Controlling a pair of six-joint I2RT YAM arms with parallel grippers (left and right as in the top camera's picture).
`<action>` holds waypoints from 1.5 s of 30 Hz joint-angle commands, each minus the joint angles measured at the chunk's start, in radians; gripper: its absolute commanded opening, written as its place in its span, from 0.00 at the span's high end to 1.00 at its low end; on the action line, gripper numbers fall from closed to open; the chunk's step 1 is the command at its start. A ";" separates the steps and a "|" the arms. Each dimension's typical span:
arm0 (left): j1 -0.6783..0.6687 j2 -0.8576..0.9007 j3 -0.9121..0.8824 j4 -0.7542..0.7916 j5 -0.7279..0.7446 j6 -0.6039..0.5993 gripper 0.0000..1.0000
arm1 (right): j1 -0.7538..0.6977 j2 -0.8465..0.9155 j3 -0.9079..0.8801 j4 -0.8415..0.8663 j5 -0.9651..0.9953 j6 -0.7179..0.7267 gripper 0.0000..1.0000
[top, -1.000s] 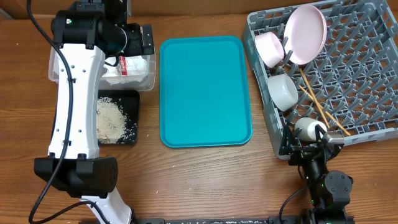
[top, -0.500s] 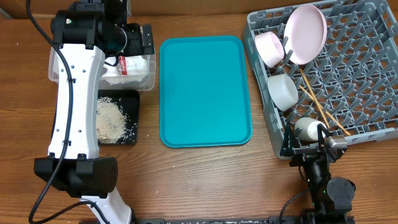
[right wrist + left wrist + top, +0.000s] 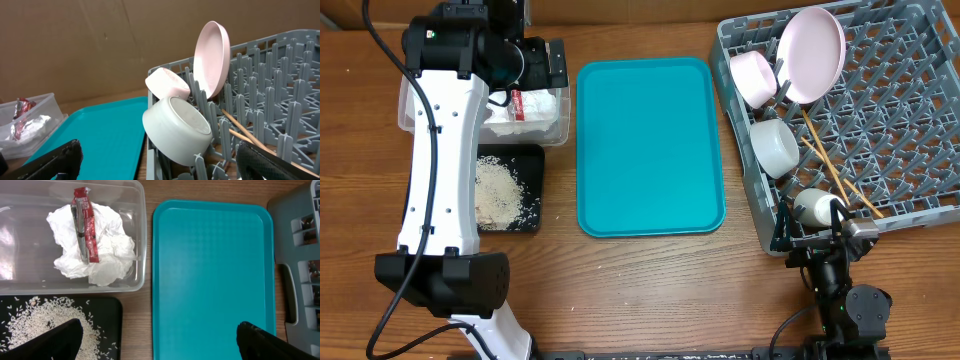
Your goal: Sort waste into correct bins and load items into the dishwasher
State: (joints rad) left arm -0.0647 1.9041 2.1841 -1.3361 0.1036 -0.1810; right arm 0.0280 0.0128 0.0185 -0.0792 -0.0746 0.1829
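The counter (image 3: 650,290) carries the grey dish rack (image 3: 910,110) at its right edge, reaching to the far right corner. The bare teal tray (image 3: 650,145) lies in the middle. At the far left corner sits the clear tub (image 3: 142,230), and the black tray (image 3: 535,190) lies just nearer along the left edge.

In the rack, the pink plate (image 3: 812,55) leans upright among the pegs. The pink bowl (image 3: 753,78) and white bowl (image 3: 775,147) are tipped on their sides beside it. The chopsticks (image 3: 835,170) lie loose and slanted across the pegs, and the small cup (image 3: 812,207) sits by the rack's near left corner. The tissue (image 3: 107,250) and red wrapper (image 3: 82,222) are in the tub, and the rice (image 3: 500,192) is in the black tray.

The left tool (image 3: 159,342) hangs above the tub and teal tray, spread wide and empty. The right tool (image 3: 160,162) sits low at the near edge, just beside the rack's corner, likewise spread with nothing between its fingers.

Everything looks sorted, so the danger lies in the arms leaving.

- The right tool is close to the cup and the rack wall. A careless swing could knock the cup over or jolt the rack.
- A jolt could tip the leaning plate or roll the chopsticks down between the pegs.
- If the left arm drops low, it could catch the tub rim or scatter rice over the black tray's shallow edge.
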 commanded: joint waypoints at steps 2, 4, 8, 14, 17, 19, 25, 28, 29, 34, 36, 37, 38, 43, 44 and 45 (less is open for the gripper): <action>0.000 -0.004 0.010 0.002 -0.022 0.019 0.00 | 0.006 -0.010 -0.011 0.003 -0.005 0.001 0.00; 0.000 -0.010 0.010 0.017 -0.050 0.045 0.00 | 0.006 -0.010 -0.011 0.003 -0.005 0.001 0.00; -0.001 -0.056 -0.002 0.088 -0.024 0.098 0.00 | 0.006 -0.010 -0.011 0.003 -0.005 0.001 0.00; -0.001 -0.288 -0.297 0.461 0.048 0.108 0.00 | 0.006 -0.010 -0.011 0.003 -0.005 0.001 0.00; -0.001 -0.446 -0.552 0.653 0.046 0.108 0.00 | 0.006 -0.010 -0.011 0.003 -0.005 0.001 0.00; -0.001 -0.576 -0.753 0.774 0.045 0.127 0.00 | 0.006 -0.010 -0.011 0.003 -0.005 0.001 0.00; 0.020 -0.931 -1.286 1.042 0.021 0.155 0.00 | 0.006 -0.010 -0.011 0.003 -0.005 0.001 0.00; 0.047 -1.107 -1.517 1.169 0.021 0.115 0.00 | 0.006 -0.010 -0.011 0.003 -0.005 0.001 0.00; 0.055 -1.164 -1.585 1.207 0.021 0.105 0.00 | 0.006 -0.010 -0.011 0.003 -0.005 0.001 0.00; 0.096 -1.435 -1.859 1.295 0.017 0.068 0.00 | 0.006 -0.010 -0.011 0.003 -0.005 0.001 0.00; 0.116 -1.573 -1.959 1.295 0.016 0.068 0.00 | 0.006 -0.010 -0.011 0.003 -0.005 0.001 0.00; 0.120 -1.613 -1.987 1.296 0.015 0.068 0.00 | 0.006 -0.010 -0.011 0.003 -0.005 0.001 0.00; 0.124 -1.647 -2.012 1.297 0.010 0.068 0.00 | 0.006 -0.010 -0.011 0.003 -0.005 0.001 0.00; 0.124 -1.807 -2.128 1.296 -0.015 0.061 0.00 | 0.006 -0.010 -0.011 0.003 -0.005 0.001 0.00; 0.124 -1.826 -2.141 1.297 -0.015 0.061 0.00 | 0.006 -0.010 -0.011 0.003 -0.005 0.001 0.00; 0.123 -1.846 -2.153 1.297 -0.018 0.061 0.00 | 0.006 -0.010 -0.011 0.003 -0.005 0.001 0.00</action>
State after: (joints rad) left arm 0.0532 0.1287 0.0795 -0.0441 0.1112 -0.1032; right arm 0.0280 0.0113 0.0185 -0.0807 -0.0753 0.1829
